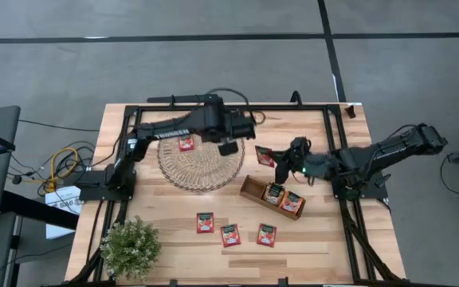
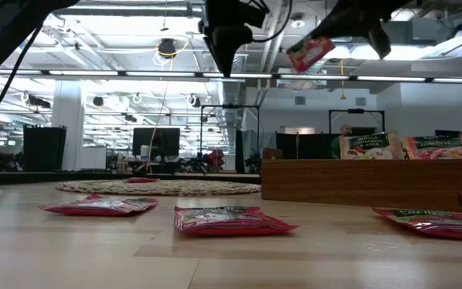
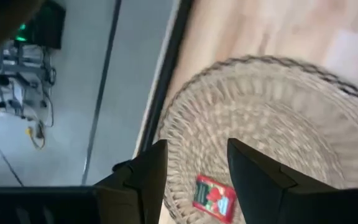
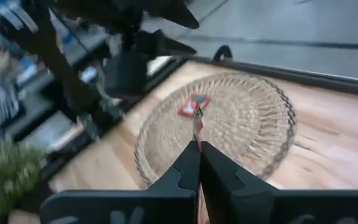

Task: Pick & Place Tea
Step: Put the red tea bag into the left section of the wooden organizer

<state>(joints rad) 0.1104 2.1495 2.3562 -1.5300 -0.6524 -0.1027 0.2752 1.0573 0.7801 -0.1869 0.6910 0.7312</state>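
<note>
The tea is small flat red sachets. One sachet (image 1: 186, 143) lies flat on the round wicker mat (image 1: 205, 169). My left gripper (image 3: 194, 168) hangs open above the mat, and that sachet (image 3: 215, 198) shows below its fingers, apart from them. My right gripper (image 1: 276, 159) is shut on another sachet (image 1: 263, 155) in the air between the mat and the wooden tray (image 1: 251, 188). Two sachets (image 1: 283, 198) stand in the tray. Three more (image 1: 230, 234) lie flat on the table near its front. My right gripper pinches the sachet between its two fingers by one edge (image 4: 197, 138); the wrist view shows the sachet edge-on. The fingers come from the table's right, slanting slightly down. The sachet (image 2: 310, 52) sticks out past the fingertips, tilted, well clear of table and tray.
A small potted plant (image 1: 130, 247) stands at the table's near left corner. The black frame rails (image 1: 213, 108) run along the far and side edges. Bare wood lies between the mat and the three front sachets.
</note>
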